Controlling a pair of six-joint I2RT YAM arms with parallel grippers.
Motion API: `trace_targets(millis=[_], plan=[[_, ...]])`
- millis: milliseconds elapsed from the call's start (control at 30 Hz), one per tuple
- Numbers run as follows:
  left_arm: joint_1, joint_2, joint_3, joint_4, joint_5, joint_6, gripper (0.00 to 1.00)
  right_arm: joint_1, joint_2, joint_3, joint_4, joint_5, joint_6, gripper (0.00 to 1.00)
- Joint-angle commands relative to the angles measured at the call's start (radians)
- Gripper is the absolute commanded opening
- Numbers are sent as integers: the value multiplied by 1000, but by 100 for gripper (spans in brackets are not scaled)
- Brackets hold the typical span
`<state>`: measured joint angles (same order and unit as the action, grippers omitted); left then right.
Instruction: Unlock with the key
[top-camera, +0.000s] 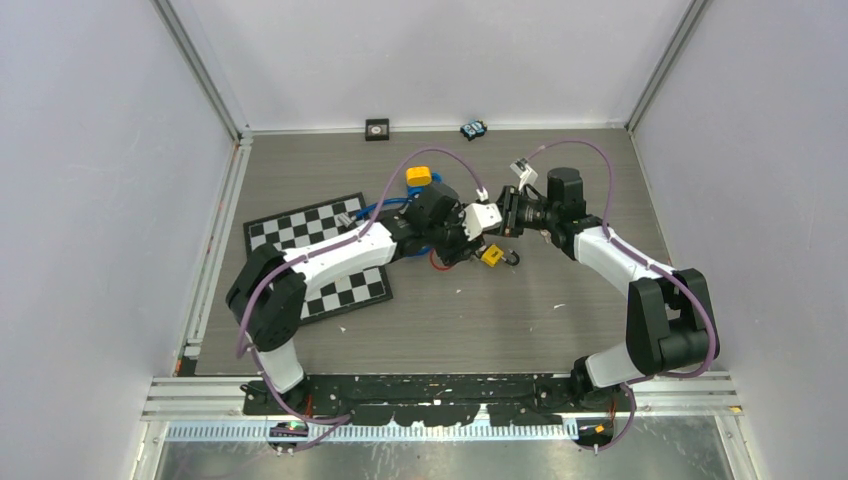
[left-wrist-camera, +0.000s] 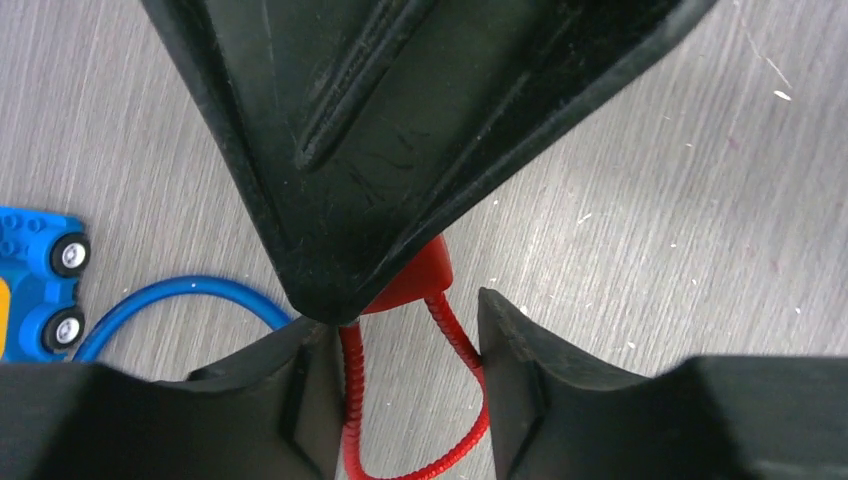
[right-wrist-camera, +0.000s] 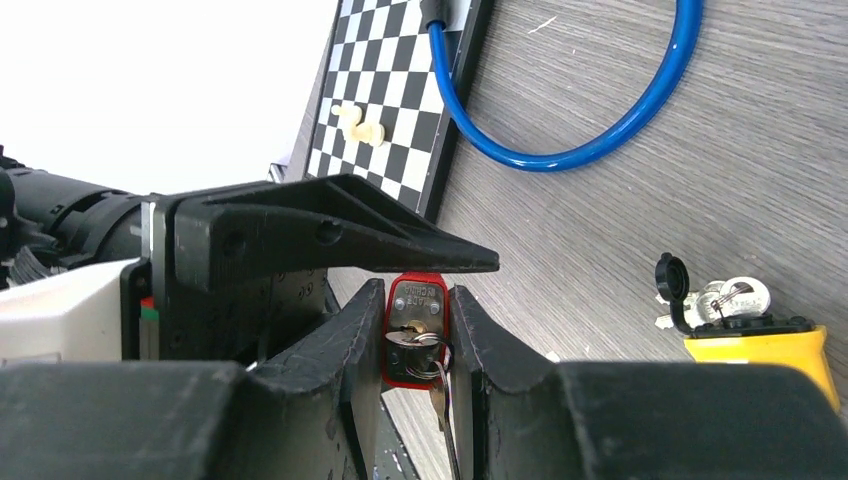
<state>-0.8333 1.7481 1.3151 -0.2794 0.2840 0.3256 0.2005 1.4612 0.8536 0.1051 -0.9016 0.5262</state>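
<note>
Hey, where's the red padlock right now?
In the right wrist view the red padlock is low at centre, between the fingers of the right gripper, a key in it; the yellow padlock lies on the table at frame right.

Yellow padlock (top-camera: 491, 255) just beside left tool (left-wrist-camera: 403, 315); blue cable (right-wrist-camera: 545, 165), checkerboard (top-camera: 300, 230) leftward; open tabletop (top-camera: 500, 330) nearer.

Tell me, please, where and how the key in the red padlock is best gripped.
Grip the key by its flat head, which sticks out of the red padlock. Come straight at its keyhole face, one finger on each flat side; the second key hanging below would likely foul a lower grip.
</note>
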Motion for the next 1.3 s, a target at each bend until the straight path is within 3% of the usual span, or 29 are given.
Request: trace_targets(millis=[0,233,433,700,833,967,1267], plan=[[-36,-11,-15,92,-135,-14,44,-6,-6,9,62,-2,10,1],[-40,-21,-9,73,-113,-36,0,-12,-4,4,50,24,2,1],[-38,-76,-58,51,34,11,0,-25,-13,0,41,39,-3,1],[20,-121,-84,65,23,-27,38,-36,-18,-1,41,24,-15,1],[79,-152,-86,77,52,-66,50,-41,-20,3,38,12,-31,1],[128,-188,-88,78,57,-78,58,-42,-23,16,24,13,-45,1],[260,-284,-88,75,74,-110,62,-80,8,78,29,-10,14,1]])
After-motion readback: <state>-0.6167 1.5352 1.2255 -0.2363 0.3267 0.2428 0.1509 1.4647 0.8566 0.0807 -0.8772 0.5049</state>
